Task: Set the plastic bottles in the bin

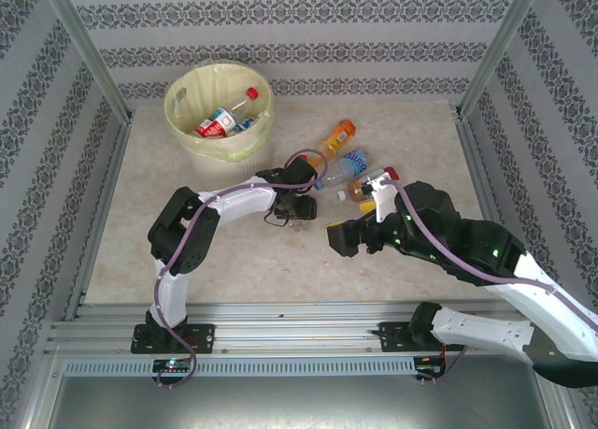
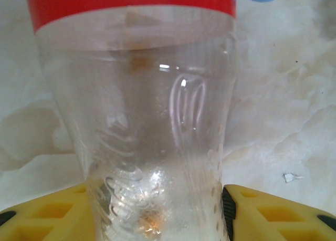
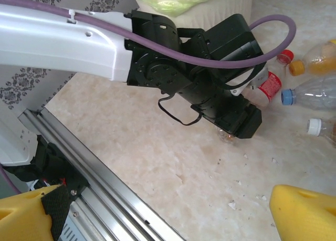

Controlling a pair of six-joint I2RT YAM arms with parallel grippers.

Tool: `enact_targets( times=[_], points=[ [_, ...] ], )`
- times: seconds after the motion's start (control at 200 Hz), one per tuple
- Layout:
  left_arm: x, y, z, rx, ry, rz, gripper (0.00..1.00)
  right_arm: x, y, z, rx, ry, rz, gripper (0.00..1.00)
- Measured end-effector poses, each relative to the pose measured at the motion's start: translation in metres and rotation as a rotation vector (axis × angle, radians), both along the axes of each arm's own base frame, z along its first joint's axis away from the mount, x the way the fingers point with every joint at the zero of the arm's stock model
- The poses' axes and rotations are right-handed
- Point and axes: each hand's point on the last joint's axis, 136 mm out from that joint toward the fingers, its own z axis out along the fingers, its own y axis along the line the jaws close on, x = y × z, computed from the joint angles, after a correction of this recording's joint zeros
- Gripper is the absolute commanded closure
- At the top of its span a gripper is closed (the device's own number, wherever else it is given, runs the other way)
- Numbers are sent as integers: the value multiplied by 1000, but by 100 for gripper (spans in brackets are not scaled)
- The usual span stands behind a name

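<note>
Plastic bottles (image 1: 346,164): some in bin (image 1: 183,121), others on worktop (image 1: 243,261); red-labelled bottle (image 2: 152,120) clamped by left end effector (image 2: 155,201); right end effector (image 3: 165,207) released.

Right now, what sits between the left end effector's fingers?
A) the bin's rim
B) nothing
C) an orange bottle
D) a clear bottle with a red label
D: in the left wrist view, the clear bottle with a red label fills the gap of the left end effector, and the yellow fingers sit against its sides.
</note>
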Motion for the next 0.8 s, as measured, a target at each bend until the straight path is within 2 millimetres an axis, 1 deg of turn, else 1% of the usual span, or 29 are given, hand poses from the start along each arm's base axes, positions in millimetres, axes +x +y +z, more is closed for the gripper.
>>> enact_targets(
  times=[0.06, 0.12, 0.29, 0.45, 0.545, 0.674, 0.804],
  points=[
    [-2, 2, 8, -7, -12, -5, 43, 0, -2, 1, 4, -5, -5, 2],
    [-3, 3, 22, -22, -36, -12, 43, 1, -4, 2, 6, -11, -15, 2],
    [-3, 1, 80, -88, -150, -59, 42, 3, -7, 5, 12, -25, -30, 2],
    [-5, -10, 137, -164, -245, -163, 43, 4, -7, 7, 27, -36, -31, 2],
    [-6, -14, 172, -182, -305, -225, 43, 4, -6, 9, 37, -43, -32, 2],
    [-5, -17, 229, -189, -410, -310, 44, 4, -6, 15, 58, -57, -32, 2],
    [-8, -13, 285, -177, -514, -384, 44, 5, -7, 19, 70, -70, -41, 2]
  ],
)
